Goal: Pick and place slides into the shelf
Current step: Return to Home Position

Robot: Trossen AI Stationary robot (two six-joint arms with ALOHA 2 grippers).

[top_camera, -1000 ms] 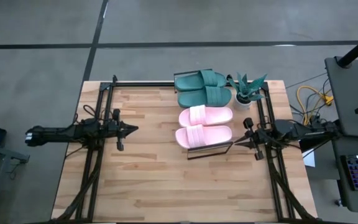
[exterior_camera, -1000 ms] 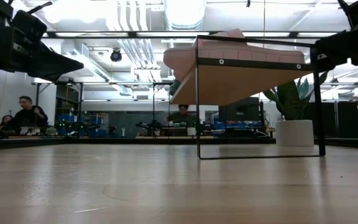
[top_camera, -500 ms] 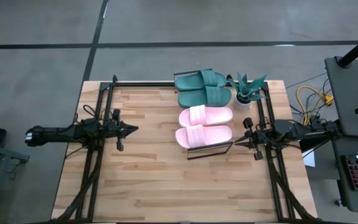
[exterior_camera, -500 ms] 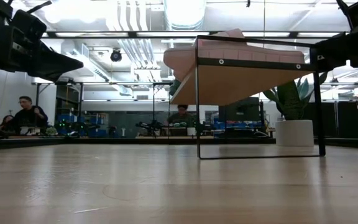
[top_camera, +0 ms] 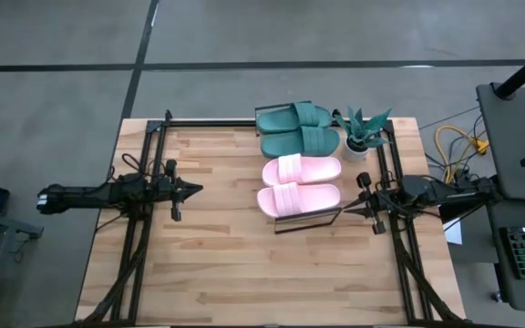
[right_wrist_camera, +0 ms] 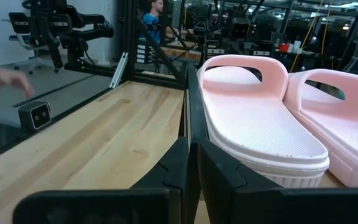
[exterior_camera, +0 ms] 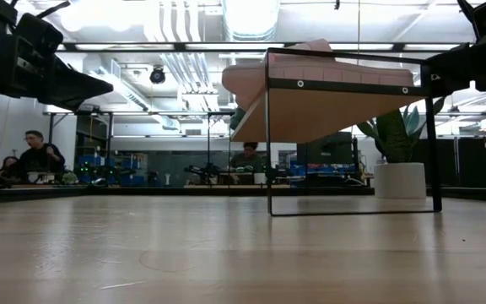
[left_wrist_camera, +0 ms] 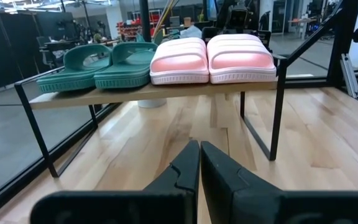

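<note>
All four slides [top_camera: 301, 197] sit on the shelf [left_wrist_camera: 166, 91]; placing looks done. The left jaw, closed and empty, waits at the tabletop's [top_camera: 226, 264] side; the right jaw is closed on the shelf's thin black frame.

overhead, table-level, two wrist cameras

Two slender, matte-black jointed arms: left arm [top_camera: 108, 193] at frame left, right arm [top_camera: 436, 191] at frame right, each tapering from a thick cylindrical rear link to a pointed tip. The left claw [left_wrist_camera: 199, 147] and right claw [right_wrist_camera: 191, 147] each show two flat, wedge-shaped black fingers on a broad black crossbar.
</note>
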